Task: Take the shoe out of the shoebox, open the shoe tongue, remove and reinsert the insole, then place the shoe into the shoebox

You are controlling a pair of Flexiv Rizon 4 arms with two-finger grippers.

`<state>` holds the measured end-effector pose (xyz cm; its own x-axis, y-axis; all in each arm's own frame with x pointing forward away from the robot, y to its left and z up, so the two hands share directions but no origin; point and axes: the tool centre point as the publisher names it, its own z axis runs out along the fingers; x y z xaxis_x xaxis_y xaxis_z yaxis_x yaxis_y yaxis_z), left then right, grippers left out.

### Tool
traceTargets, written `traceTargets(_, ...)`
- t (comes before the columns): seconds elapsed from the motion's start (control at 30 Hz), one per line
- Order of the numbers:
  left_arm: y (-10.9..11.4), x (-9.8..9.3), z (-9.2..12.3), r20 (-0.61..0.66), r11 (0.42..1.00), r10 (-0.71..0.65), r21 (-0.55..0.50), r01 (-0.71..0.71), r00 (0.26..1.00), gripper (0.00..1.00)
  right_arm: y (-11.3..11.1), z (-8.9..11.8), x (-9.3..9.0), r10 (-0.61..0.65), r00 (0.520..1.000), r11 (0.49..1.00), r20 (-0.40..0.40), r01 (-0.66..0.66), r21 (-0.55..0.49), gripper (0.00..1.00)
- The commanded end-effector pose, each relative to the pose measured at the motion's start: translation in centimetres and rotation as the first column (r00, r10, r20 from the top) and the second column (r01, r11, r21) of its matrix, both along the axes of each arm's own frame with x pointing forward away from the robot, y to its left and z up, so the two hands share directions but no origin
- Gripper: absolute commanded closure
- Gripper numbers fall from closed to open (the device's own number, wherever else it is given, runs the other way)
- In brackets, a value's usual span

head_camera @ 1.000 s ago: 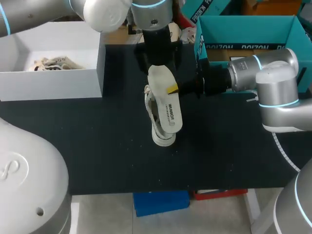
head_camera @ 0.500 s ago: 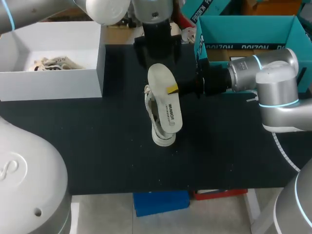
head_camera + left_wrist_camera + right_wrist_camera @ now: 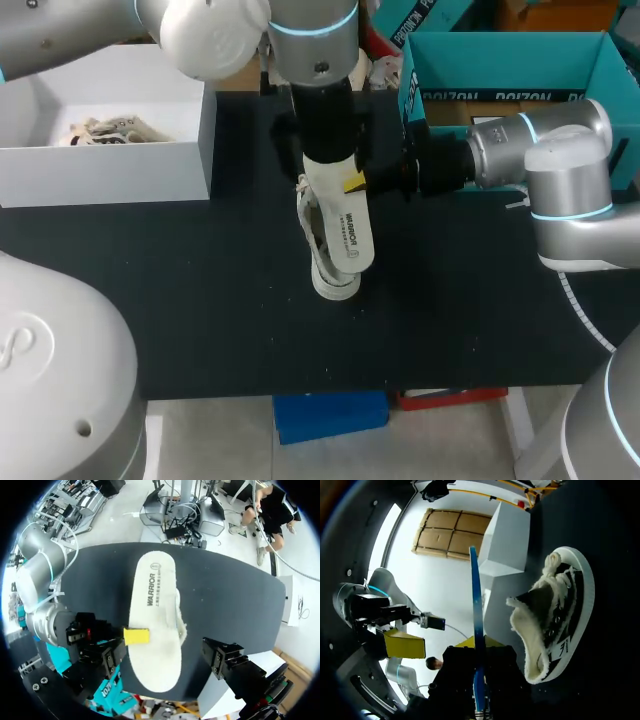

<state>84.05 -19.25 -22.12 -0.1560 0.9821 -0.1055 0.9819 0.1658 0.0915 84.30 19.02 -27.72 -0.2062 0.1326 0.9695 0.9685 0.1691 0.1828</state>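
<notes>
White insole [image 3: 345, 225], pinched by the right claw [image 3: 352, 183] from 3 o'clock, above the shoe [image 3: 330, 283] on the black surface [image 3: 200, 290]; left claw [image 3: 165, 656] open at 12 o'clock.

White foam insole [image 3: 345, 225] sits clamped in the right gripper [image 3: 352, 183] over the middle of the black table [image 3: 200, 300], directly above the fleece-lined black-and-white shoe [image 3: 318, 252] resting on it. White cardboard shoebox [image 3: 110, 160] stands rear left; teal cardboard box [image 3: 500, 70] rear right.

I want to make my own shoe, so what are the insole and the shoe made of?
Insole: probably foam, matte off-white top, thin blue edge. Shoe: looks like dark canvas with fuzzy cream lining and a smooth white, likely rubber, sole.
</notes>
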Motion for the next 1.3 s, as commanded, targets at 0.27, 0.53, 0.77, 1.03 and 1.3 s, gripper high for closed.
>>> traceTargets(0.27,-0.3,-6.0,-1.5,0.011,0.999,-0.034,-0.035,0.035,0.999,0.0,0.1,0.0,0.1,0.002,1.0,1.0,-0.001,-0.002,-0.002,1.0)
traceTargets(0.53,0.5,-7.9,-1.6,-0.072,0.96,-0.12,-0.263,0.097,0.99,0.0,0.1,0.0,0.1,0.002,1.0,1.0,-0.001,-0.002,-0.002,1.0)
traceTargets(0.77,3.1,-7.8,-0.6,-0.017,0.471,-0.463,-0.852,0.23,0.886,0.0,0.1,0.0,0.1,0.002,1.0,1.0,-0.001,-0.002,-0.002,1.0)
traceTargets(1.03,4.0,-7.8,-0.7,0.065,0.249,-0.596,-0.932,0.261,0.8,0.0,0.1,0.0,0.1,0.002,1.0,1.0,-0.001,-0.002,-0.002,1.0)
traceTargets(1.3,4.0,-7.8,-0.7,0.065,0.249,-0.596,-0.932,0.261,0.8,0.0,0.1,0.0,0.1,0.002,1.0,1.0,-0.001,-0.002,-0.002,1.0)
